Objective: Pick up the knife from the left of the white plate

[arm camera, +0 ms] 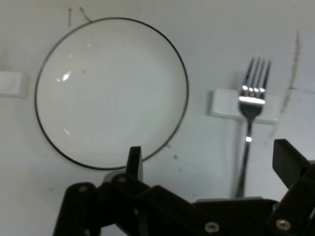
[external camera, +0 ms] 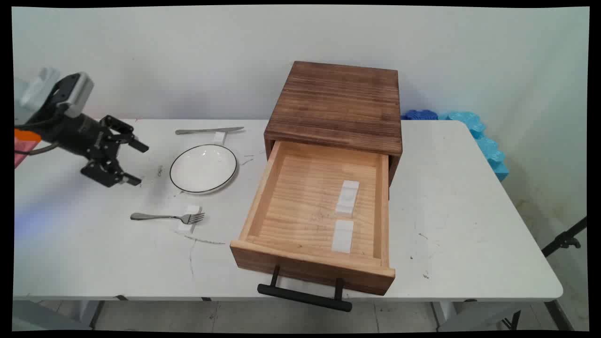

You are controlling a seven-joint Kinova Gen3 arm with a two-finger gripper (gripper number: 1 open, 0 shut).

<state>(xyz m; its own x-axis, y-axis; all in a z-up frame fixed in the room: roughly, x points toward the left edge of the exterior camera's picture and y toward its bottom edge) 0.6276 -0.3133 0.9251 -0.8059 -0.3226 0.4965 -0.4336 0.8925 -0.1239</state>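
The jaws stand wide apart with nothing between them; the gripper (external camera: 136, 163) hangs above the table (external camera: 469, 225) at its left side, apart from everything on it; nearest lie the white black-rimmed plate (external camera: 203, 168) just to its right and the fork (external camera: 166, 217) on a small white block nearer the front edge; a knife (external camera: 209, 130) lies behind the plate; further right stands a wooden box (external camera: 338, 105) with its drawer (external camera: 263, 197) pulled out, two white blocks inside.

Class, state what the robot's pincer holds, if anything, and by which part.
Nothing. The pincer is open and empty above the table, left of the plate and the fork.
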